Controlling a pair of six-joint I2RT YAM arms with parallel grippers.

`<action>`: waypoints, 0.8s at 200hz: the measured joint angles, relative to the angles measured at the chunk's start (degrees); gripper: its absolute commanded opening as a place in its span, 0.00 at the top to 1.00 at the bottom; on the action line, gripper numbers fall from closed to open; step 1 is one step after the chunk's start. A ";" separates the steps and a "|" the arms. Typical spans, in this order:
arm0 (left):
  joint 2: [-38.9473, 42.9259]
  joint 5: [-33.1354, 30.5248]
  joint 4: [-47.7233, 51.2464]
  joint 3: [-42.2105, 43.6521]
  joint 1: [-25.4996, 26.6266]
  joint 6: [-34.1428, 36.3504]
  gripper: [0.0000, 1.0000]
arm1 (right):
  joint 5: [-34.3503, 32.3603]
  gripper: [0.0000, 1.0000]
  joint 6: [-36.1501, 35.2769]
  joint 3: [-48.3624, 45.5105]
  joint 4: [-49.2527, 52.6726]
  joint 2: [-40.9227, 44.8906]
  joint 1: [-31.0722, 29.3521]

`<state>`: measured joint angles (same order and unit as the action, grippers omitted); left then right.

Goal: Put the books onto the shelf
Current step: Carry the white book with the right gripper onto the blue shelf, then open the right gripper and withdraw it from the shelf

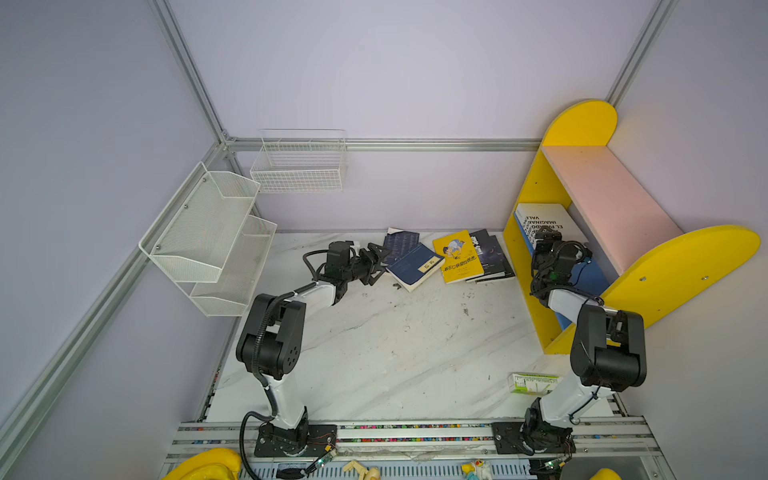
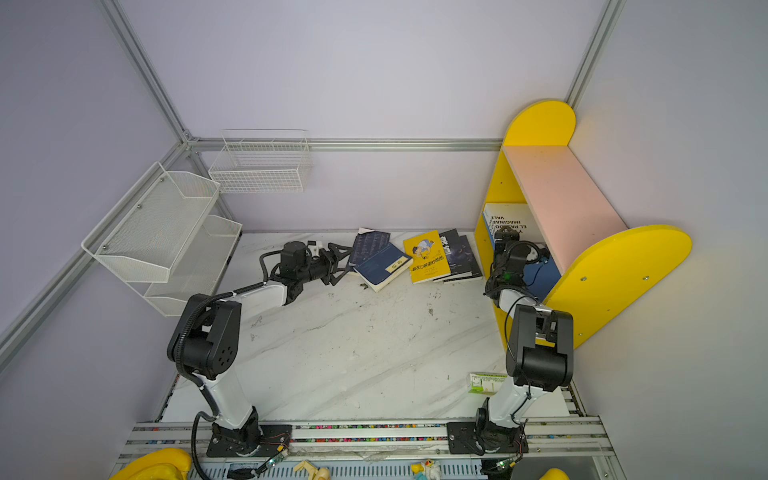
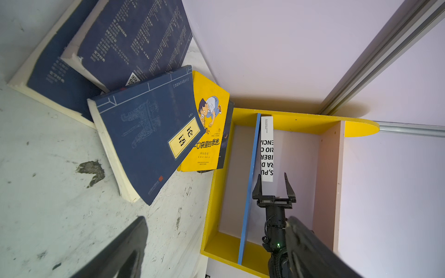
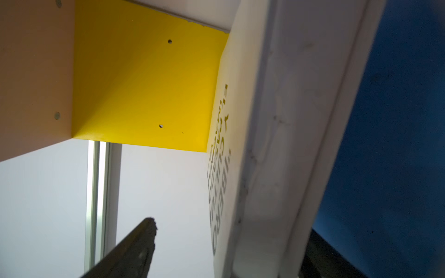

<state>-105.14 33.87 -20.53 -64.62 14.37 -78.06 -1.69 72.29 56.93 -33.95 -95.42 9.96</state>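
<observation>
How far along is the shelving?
Done: one white book lies in the shelf, the open right gripper at its edge. In hand: nothing; the open left gripper sits beside the labelled navy book. Left: that, the yellow book and the dark ones on the table.

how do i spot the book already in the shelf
Find the yellow shelf on the right. Between its pink board and blue board lies one book. It alone is white with big black letters; the other books lie on the table.
</observation>
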 measured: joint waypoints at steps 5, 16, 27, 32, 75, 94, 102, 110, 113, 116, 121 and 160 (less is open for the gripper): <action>0.00 0.00 -0.09 0.00 0.00 -0.31 0.11 | 0.00 0.08 -0.26 0.68 2.99 0.81 -0.15; 0.00 0.04 -0.33 0.00 0.00 -0.46 0.11 | -0.24 0.07 -1.11 2.25 8.83 2.16 -0.28; -0.02 0.13 -0.66 0.00 0.00 -0.57 0.11 | -0.57 0.07 -1.90 3.48 13.33 2.93 -0.26; -0.04 0.24 -0.87 0.00 0.00 -0.66 0.11 | -0.72 0.07 -2.08 3.74 14.78 3.15 -0.26; -0.39 0.98 -2.05 0.09 0.00 -0.87 0.11 | -2.95 0.11 -3.89 5.01 23.76 3.74 0.02; -0.39 1.40 -2.67 0.28 0.00 -0.87 0.11 | -3.91 0.14 -5.22 5.16 25.66 4.20 0.02; -0.39 1.53 -3.04 0.52 0.00 -0.87 0.11 | -4.17 0.15 -5.84 5.09 26.36 4.61 0.02; -0.39 1.66 -3.45 0.85 0.00 -0.87 0.11 | -4.57 0.18 -6.62 4.92 26.97 5.18 0.02; -0.39 1.70 -3.52 0.98 0.00 -0.87 0.11 | -4.74 0.19 -6.82 4.81 27.12 5.40 0.02; -0.39 1.73 -3.67 1.16 0.00 -0.87 0.11 | -4.83 0.20 -7.37 4.70 27.21 5.66 0.02; -0.39 1.79 -3.85 1.40 0.00 -0.87 0.11 | -4.94 0.21 -7.78 4.55 27.28 6.01 0.02; -0.63 2.58 -5.73 2.19 0.00 -1.99 0.11 | -4.22 0.22 -12.61 4.76 26.67 7.23 0.09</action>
<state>-105.78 36.45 -26.26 -62.43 14.37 -80.05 -5.91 59.68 61.69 -7.29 -88.18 10.04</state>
